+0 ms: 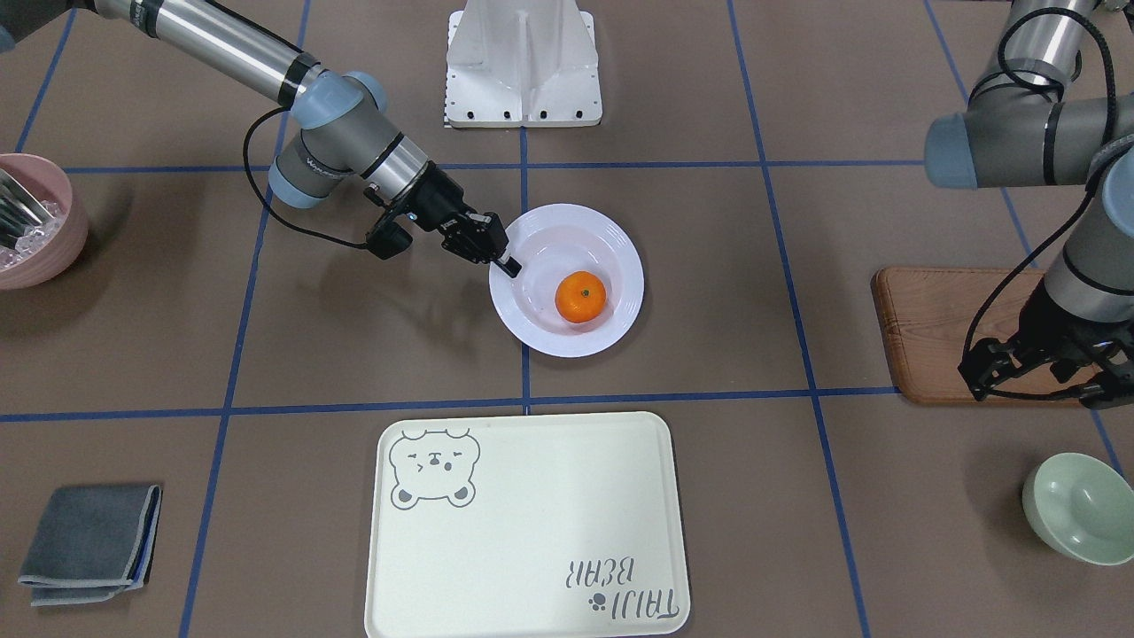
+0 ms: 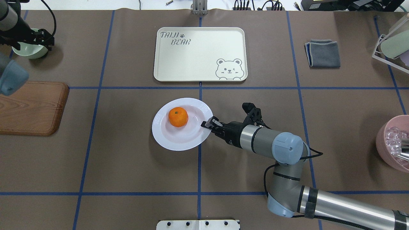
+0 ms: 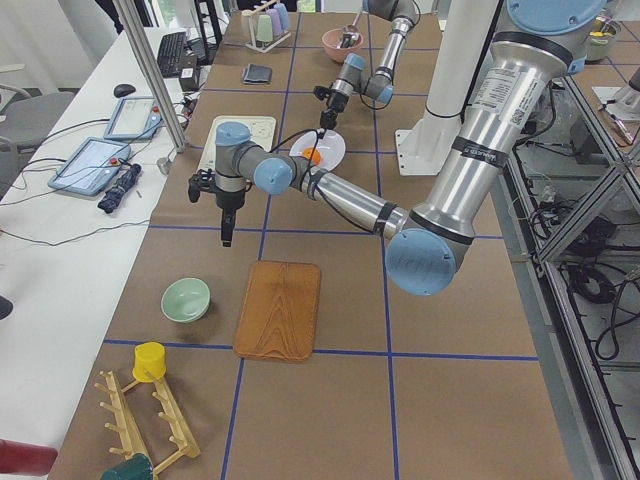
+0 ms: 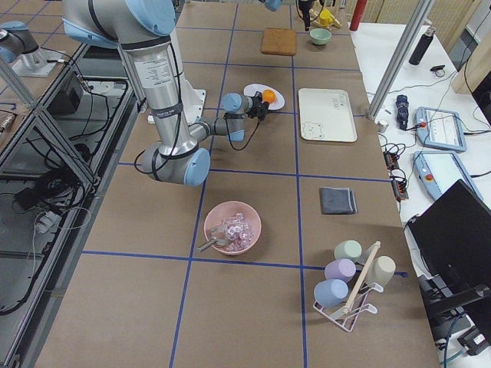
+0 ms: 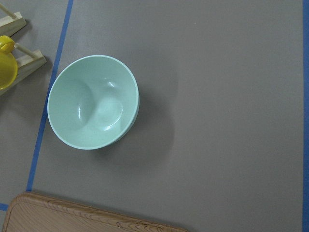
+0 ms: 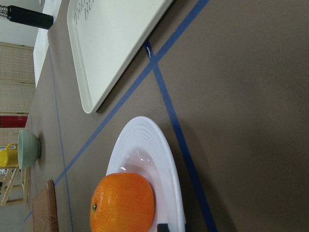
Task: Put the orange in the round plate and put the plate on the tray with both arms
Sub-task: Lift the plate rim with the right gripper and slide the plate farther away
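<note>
The orange (image 1: pixel 580 296) lies inside the white round plate (image 1: pixel 611 250), which rests on the table in the middle. My right gripper (image 1: pixel 507 263) reaches in low from the side and is shut on the plate's rim, seen also in the overhead view as right gripper (image 2: pixel 208 122); the right wrist view shows the orange (image 6: pixel 123 202) close up on the plate (image 6: pixel 159 150). The cream tray (image 1: pixel 532 532) with the bear drawing lies bare just beyond the plate. My left gripper (image 1: pixel 1041 388) hangs open and holds nothing, above the table between the wooden board and the green bowl.
A wooden board (image 1: pixel 930 328) and a pale-green bowl (image 1: pixel 1076 507) sit under the left arm. A pink bowl (image 1: pixel 35 221) of clear pieces and a folded grey cloth (image 1: pixel 89 542) lie on the right arm's side. A white robot base (image 1: pixel 523 62) stands behind the plate.
</note>
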